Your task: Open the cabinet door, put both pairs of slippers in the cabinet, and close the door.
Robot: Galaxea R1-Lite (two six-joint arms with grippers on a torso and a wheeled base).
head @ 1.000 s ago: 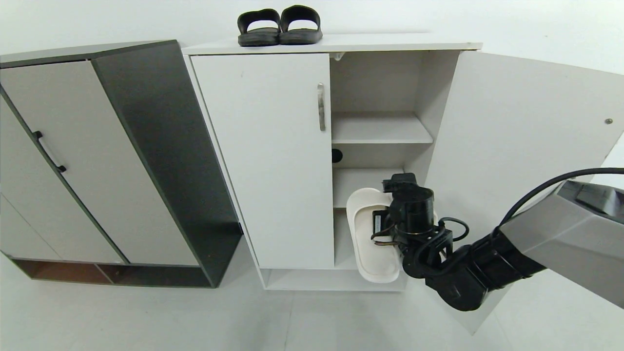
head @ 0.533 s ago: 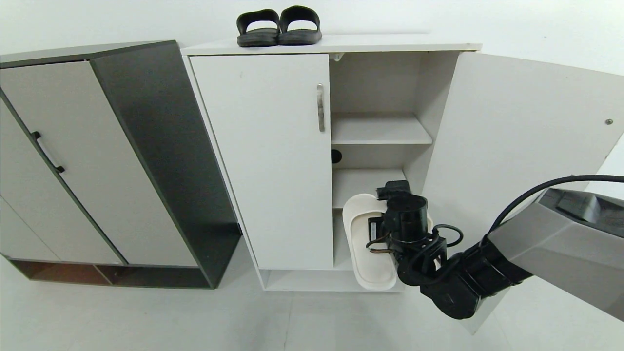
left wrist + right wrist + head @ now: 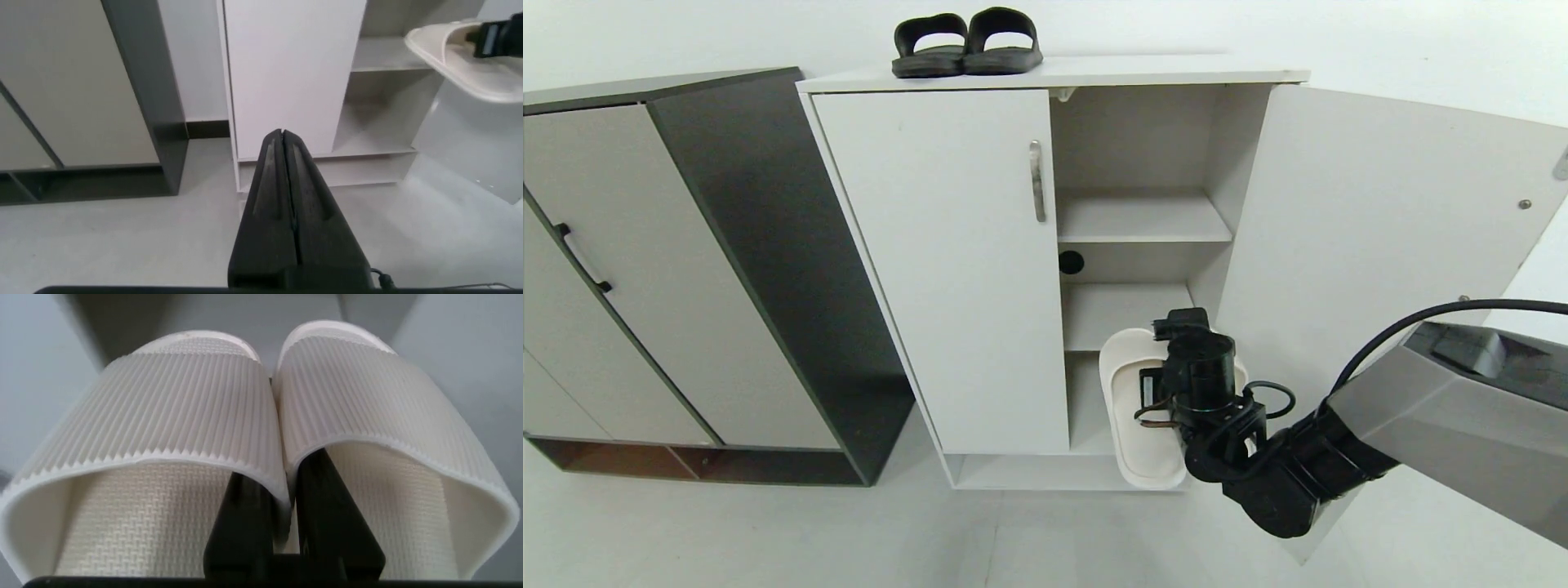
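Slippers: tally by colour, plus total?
Black slippers: 2, on top of the white cabinet
White slippers: 2, held in the right pincer
Total: 4

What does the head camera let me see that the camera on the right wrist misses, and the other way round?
Head view adds: the pair of black rubber slippers on top of the white wooden cabinet, its closed left door, its open right door, the shelves and the grey cabinet beside it. Right wrist view adds: the ribbed straps close up, with the right gripper clamped where the two straps meet. Both show the pair of white rubber slippers in that gripper.
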